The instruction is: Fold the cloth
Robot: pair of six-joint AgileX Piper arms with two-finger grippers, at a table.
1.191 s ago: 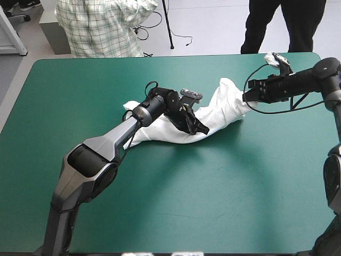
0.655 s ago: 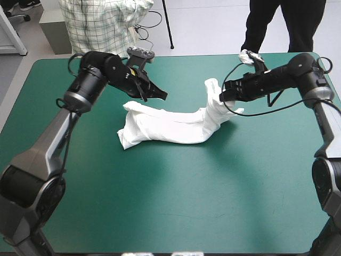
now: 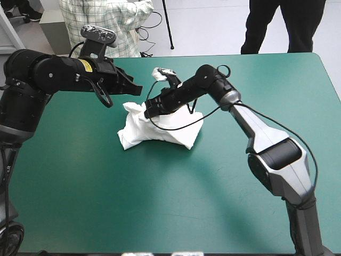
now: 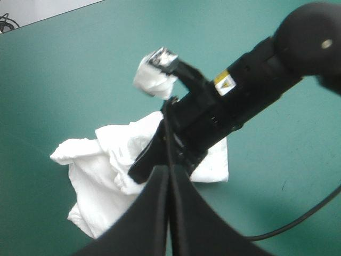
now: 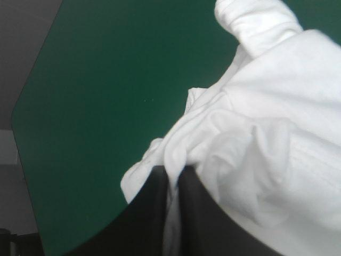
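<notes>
The white fabric T-shirt [image 3: 143, 133] lies as a crumpled, loosely doubled-over bundle on the teal-green desk [image 3: 160, 202], left of its middle and nearer the far edge, with its far-side folds bunched and slightly raised.

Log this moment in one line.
left gripper: shut, empty, clear of T-shirt | right gripper: shut on T-shirt | T-shirt: rumpled bundle on table

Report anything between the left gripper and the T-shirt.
The right gripper, shut on the T-shirt, lies across it just ahead of the shut left gripper; beside it, the T-shirt lies unobstructed.
</notes>
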